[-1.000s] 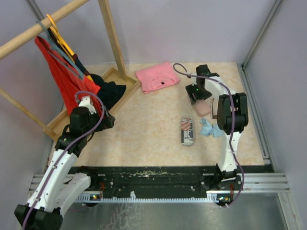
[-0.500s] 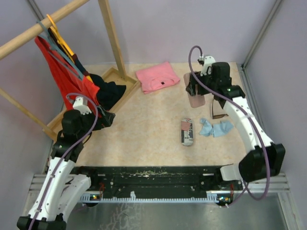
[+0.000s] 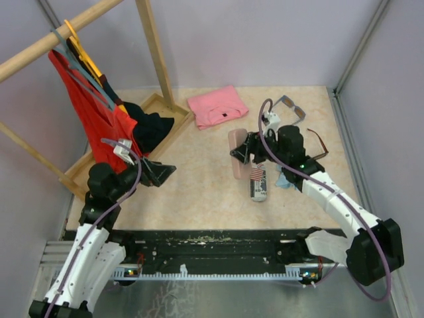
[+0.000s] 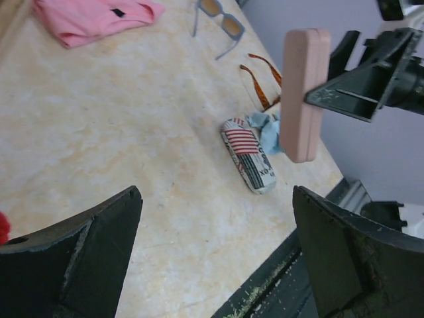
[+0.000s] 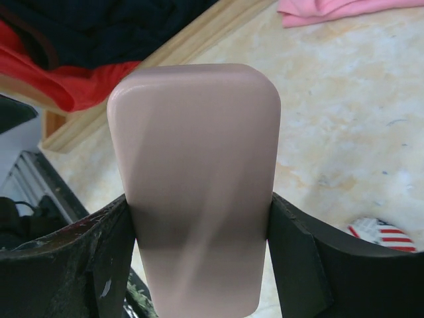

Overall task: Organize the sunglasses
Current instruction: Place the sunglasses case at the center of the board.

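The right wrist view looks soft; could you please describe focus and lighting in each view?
Right wrist view: pink case close, slightly soft, pale diagonal sheen. Left wrist view: left tool dark and fairly crisp, table blurred. Top view: even light, faint shadows.

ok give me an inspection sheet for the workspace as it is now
surface: beige table, no spills seen
job's things: grey-blue sunglasses and brown sunglasses lie apart at the far right
clutter: flag case, blue cloth, pink garment
grippers: left gripper open, empty; right gripper shut on pink case, held off the table
cables: purple cable on each arm, no snag seen
surroundings: wooden rack with red garment; tray of dark clothes
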Controlling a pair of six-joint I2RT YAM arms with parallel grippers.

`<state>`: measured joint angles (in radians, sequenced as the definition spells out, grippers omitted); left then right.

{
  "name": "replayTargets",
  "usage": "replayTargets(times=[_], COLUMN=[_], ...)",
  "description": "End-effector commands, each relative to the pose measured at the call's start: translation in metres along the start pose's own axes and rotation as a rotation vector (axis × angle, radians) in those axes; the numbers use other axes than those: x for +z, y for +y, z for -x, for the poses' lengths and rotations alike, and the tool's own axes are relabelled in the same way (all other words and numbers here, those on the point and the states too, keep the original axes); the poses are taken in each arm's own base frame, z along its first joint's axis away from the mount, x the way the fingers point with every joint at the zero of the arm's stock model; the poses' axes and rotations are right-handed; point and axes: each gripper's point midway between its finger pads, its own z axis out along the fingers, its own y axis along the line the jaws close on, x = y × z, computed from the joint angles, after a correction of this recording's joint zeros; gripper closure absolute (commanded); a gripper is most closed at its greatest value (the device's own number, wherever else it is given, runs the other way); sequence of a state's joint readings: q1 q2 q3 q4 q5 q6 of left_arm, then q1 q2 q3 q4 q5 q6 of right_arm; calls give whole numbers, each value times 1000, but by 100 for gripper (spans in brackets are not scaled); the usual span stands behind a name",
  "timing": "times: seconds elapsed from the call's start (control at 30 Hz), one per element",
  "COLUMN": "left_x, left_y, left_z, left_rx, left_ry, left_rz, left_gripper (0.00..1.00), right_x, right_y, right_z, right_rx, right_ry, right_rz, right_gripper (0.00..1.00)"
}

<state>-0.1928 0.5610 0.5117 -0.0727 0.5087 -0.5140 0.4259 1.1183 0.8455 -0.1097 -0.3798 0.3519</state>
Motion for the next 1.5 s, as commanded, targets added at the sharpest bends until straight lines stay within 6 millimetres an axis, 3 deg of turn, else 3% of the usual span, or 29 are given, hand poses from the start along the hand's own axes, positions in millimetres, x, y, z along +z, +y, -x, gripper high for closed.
replayTargets(times=[0.0,0.2,0.3,0.47,0.6,0.87,1.0,1.1,1.17,1.33,1.4,1.47], left_x=[-8,0,5,9,14,18,16,0,-13,-30,-30,-29], left_y=[-55,-95,-124,-141,-149,-141,-106,-75,-65,-54,-53,-54], left_z=[16,-4,-18,-28,-24,-13,9,27,33,26,21,18], left_rx=[75,114,154,242,262,249,225,248,259,250,241,233], left_ry=[-79,-46,-24,-16,-19,-37,-70,-114,-128,-102,-90,-81], left_rz=[-249,-388,-482,-556,-595,-509,-238,-35,24,71,67,60], left_gripper=[0,1,3,3,3,4,3,1,0,0,0,0], right_x=[-20,-35,-49,-71,-76,-67,-37,-13,-2,20,25,28], right_y=[69,120,130,154,163,147,105,72,59,53,59,51], right_z=[50,35,40,40,34,34,26,9,-3,-27,-29,-24], right_rx=[-11,-45,-62,-75,-117,-193,-361,-519,-586,-632,-600,-532], right_ry=[-282,-280,-348,-368,-349,-352,-253,-143,-71,97,78,69], right_rz=[273,472,526,648,676,559,317,174,125,103,103,17], right_gripper=[100,100,100,100,100,100,100,99,98,98,99,98])
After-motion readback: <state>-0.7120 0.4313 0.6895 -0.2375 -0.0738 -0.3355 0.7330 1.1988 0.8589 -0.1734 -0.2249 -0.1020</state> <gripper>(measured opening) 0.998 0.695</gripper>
